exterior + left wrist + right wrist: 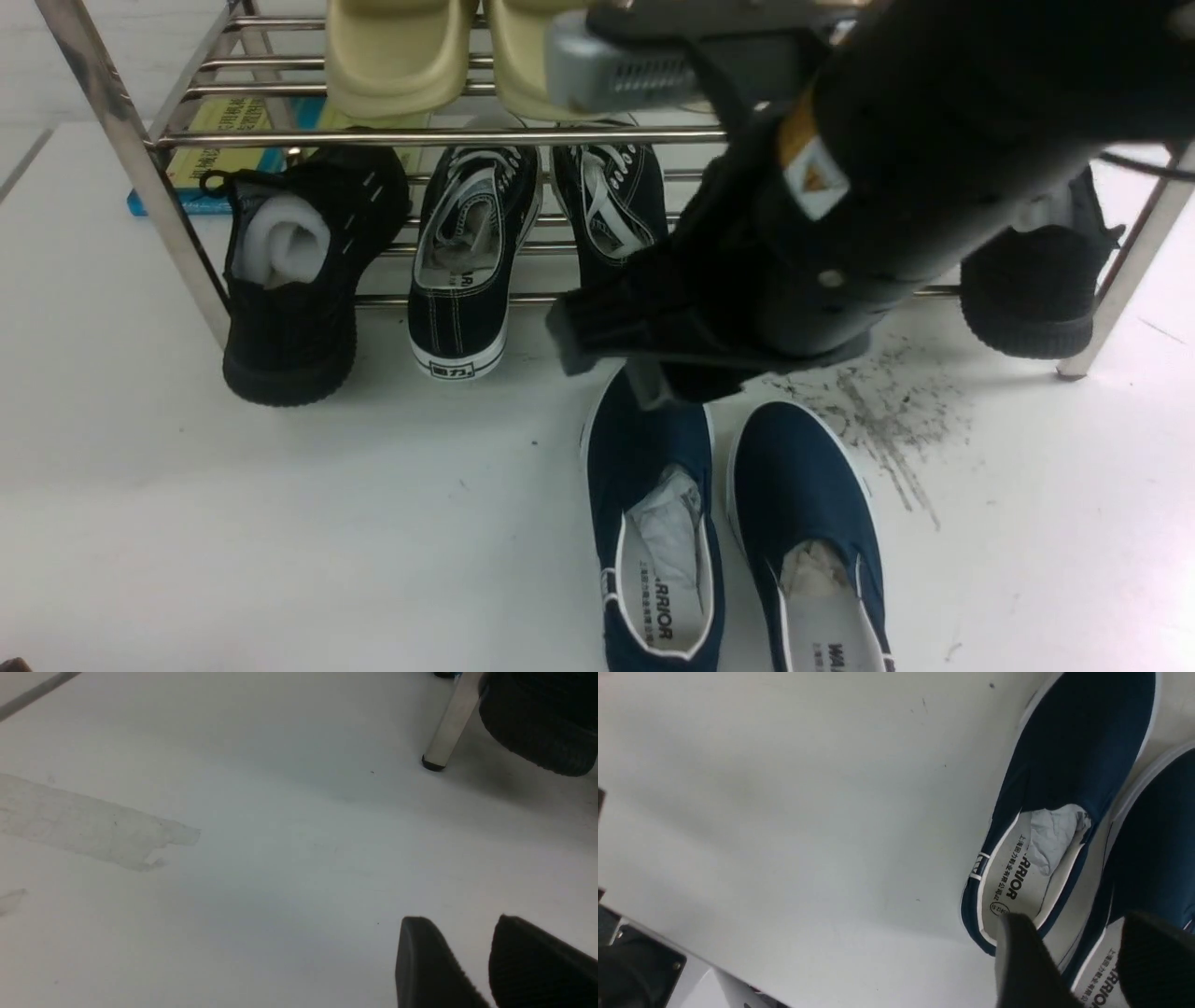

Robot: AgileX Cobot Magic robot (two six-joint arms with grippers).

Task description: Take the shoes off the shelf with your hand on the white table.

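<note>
Both navy shoes, the left one [644,467] and the right one [803,485], lie side by side on the white table [280,523] in front of the chrome shelf [439,137], heels toward me. My right gripper [625,364] hangs above them at the end of the bulky black arm. In the right wrist view its fingers stand apart over the heels of the shoes [1083,742], and the right gripper [1076,924] is open with nothing held. My left gripper [460,924] is open over bare table near a shelf leg [448,723].
On the lower tier are black knit shoes [294,280], one at each end, and black lace-up sneakers [471,252]. Beige slides [397,51] sit on the upper tier. Dark scuff streaks [887,420] mark the table. The table's near edge [668,952] shows in the right wrist view.
</note>
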